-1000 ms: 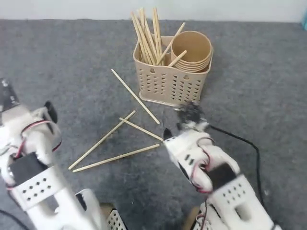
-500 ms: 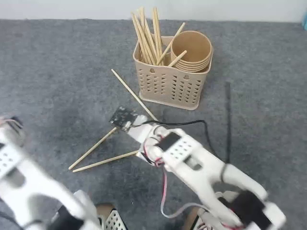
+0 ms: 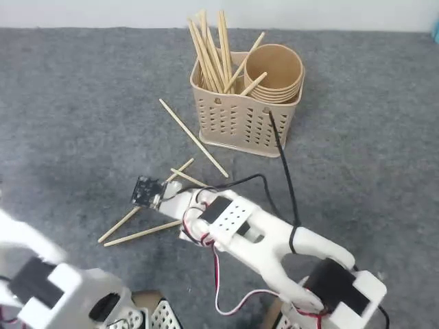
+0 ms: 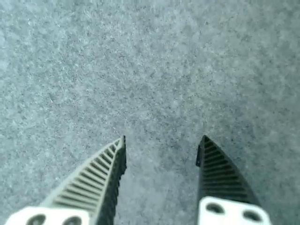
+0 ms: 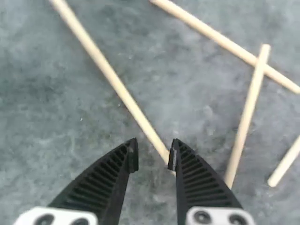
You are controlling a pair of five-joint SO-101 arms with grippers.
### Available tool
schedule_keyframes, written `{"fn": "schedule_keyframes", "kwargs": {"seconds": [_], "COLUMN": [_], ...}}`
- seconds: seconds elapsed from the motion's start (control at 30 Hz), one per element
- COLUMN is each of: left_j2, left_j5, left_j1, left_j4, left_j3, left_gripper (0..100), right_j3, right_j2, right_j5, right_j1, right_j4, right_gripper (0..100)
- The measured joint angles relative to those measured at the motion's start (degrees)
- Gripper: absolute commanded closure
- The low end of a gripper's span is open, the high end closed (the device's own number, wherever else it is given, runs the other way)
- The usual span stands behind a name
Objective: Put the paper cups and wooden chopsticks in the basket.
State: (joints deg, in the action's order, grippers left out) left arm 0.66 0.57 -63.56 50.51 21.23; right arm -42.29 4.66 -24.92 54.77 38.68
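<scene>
Bright, soft, even light over the grey carpet (image 3: 82, 103), faint shadows beside the chopsticks (image 3: 194, 138).

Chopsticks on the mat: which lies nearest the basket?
The long diagonal chopstick running past the basket's front corner; the others lie farther away.

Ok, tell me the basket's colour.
Beige basket, perforated walls; high view shows it best.

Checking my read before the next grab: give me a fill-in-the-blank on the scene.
The paper cups sit stacked in the ____. ____ chopsticks lie loose on the carpet. The right gripper, jaws ____, hangs over one chopstick's end.
Missing: basket; four; open.
</scene>
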Motion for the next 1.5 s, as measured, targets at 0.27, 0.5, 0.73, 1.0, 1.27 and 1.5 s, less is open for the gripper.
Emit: {"fn": "schedule_keyframes", "kwargs": {"seconds": [0.27,0.5,0.73,1.0,1.27,1.5], "left_j2": [-0.44,-0.44,-0.44,-0.44,-0.44,-0.44], "left_j5": [0.0,0.0,0.0,0.0,-5.27,-15.3], "left_j1": [0.0,0.0,0.0,0.44,7.47,19.25], "left_j4": [0.0,0.0,0.0,1.41,10.02,16.35], "left_j3": [0.0,0.0,0.0,0.0,0.0,0.0], "left_gripper": [76,76,76,76,76,84], "right_j3": [1.14,4.4,5.1,5.01,5.01,3.25], "right_j2": [-4.31,-8.26,-4.66,14.24,40.35,62.07], "right_j5": [-4.04,-4.31,-4.4,-4.4,3.87,13.19], "right_j1": [-0.18,-0.88,-1.14,-1.05,-3.34,-11.34], "right_j4": [0.0,0.0,5.54,13.71,17.14,17.14], "right_gripper": [88.3,99.7,99.1,99.1,99.1,99.1]}}
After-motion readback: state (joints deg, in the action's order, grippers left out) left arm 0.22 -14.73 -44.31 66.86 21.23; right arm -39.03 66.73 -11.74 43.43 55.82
